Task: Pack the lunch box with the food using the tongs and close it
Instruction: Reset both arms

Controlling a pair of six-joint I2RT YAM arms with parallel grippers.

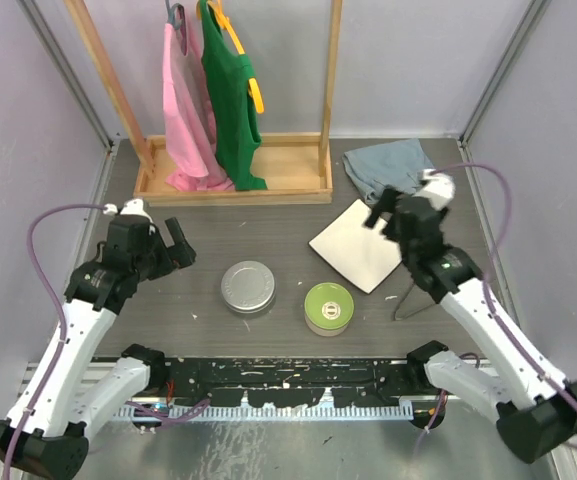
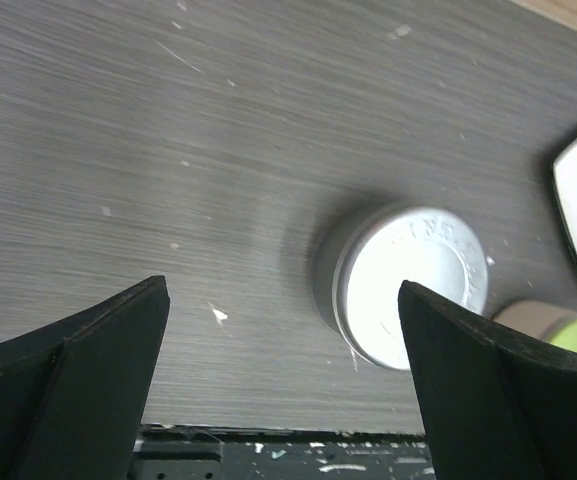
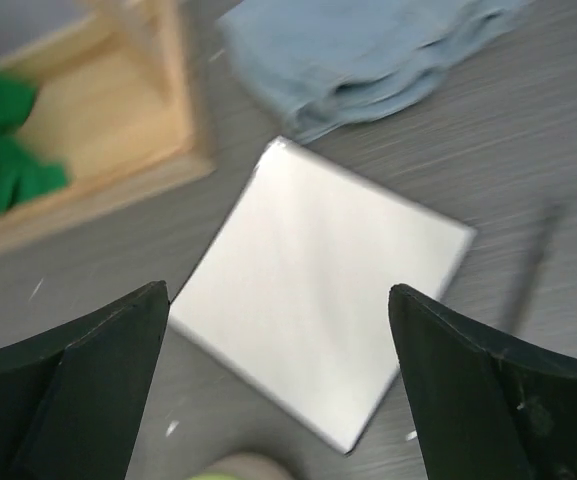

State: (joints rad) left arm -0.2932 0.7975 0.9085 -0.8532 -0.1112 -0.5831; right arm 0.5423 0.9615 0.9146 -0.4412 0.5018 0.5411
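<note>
Both lunch box tins are lidded on the dark table: the steel-lidded one (image 1: 248, 287) (image 2: 413, 285) and, to its right, the lime-green-lidded one (image 1: 328, 307) (image 2: 568, 330). Slim silver tongs (image 1: 404, 305) (image 3: 528, 270) lie on the table right of the green tin, partly under my right arm. No food shows; the white square plate (image 1: 358, 245) (image 3: 318, 320) looks bare. My left gripper (image 1: 180, 245) (image 2: 280, 290) hangs open above the table, left of the steel tin. My right gripper (image 1: 383, 212) (image 3: 278, 290) is open over the plate. Neither holds anything.
A wooden rack base (image 1: 238, 170) (image 3: 98, 130) with a pink and a green garment (image 1: 233, 100) hanging over it stands at the back. A folded blue cloth (image 1: 388, 168) (image 3: 368, 50) lies behind the plate. A black rail (image 1: 288, 385) runs along the near edge.
</note>
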